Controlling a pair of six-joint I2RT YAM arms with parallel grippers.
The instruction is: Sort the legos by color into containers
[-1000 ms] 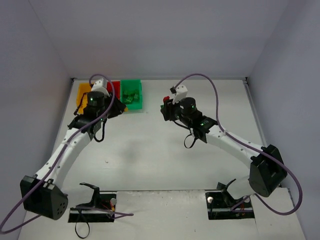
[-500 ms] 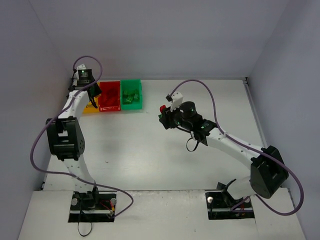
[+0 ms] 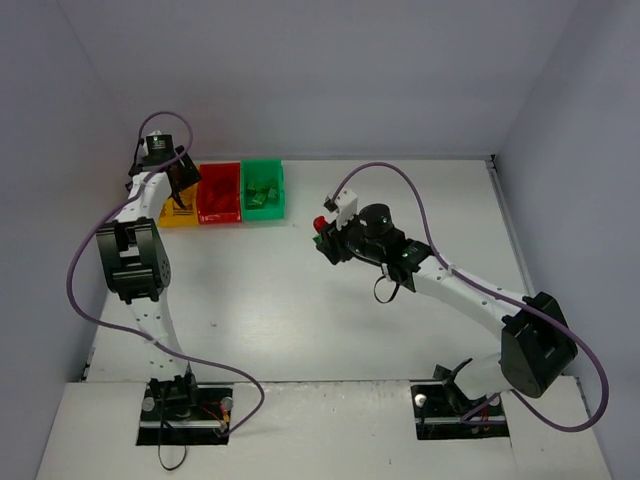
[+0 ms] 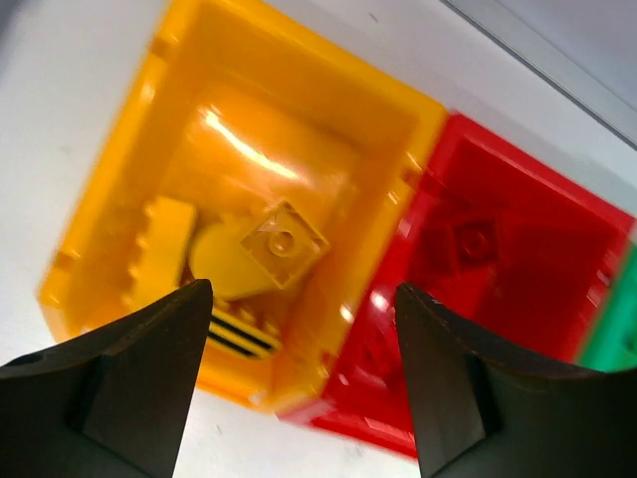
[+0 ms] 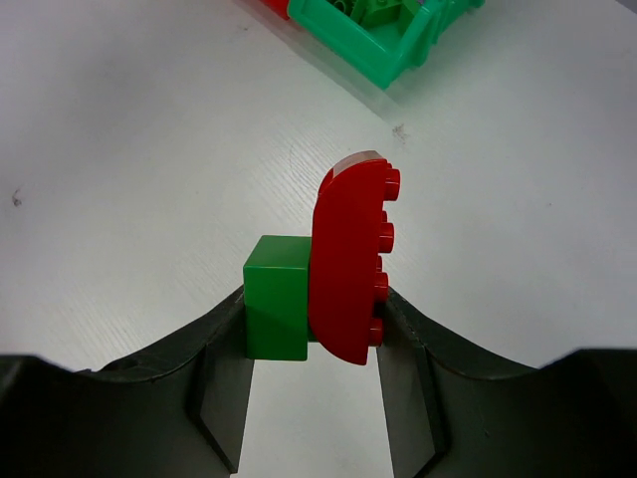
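Note:
Three joined containers stand at the back left: yellow (image 3: 181, 212), red (image 3: 219, 192), green (image 3: 263, 188). My left gripper (image 3: 177, 182) hovers over the yellow bin (image 4: 119, 199), open (image 4: 304, 383), with nothing between its fingers. Yellow legos (image 4: 284, 241) lie inside that bin. The red bin (image 4: 528, 269) beside it holds a red brick (image 4: 472, 242). My right gripper (image 3: 322, 230) is shut on a clump (image 5: 318, 284) of a green brick (image 5: 276, 299) joined to a rounded red brick (image 5: 348, 259), held above the white table.
The green bin (image 5: 383, 35), with green bricks in it, shows at the top of the right wrist view. The enclosure's grey walls rise close behind the bins and along the left side. Purple cables loop from both arms.
My left arm has swung up and back to the yellow bin, and its jaws have opened there. My right gripper has shifted slightly left, still holding the clump.

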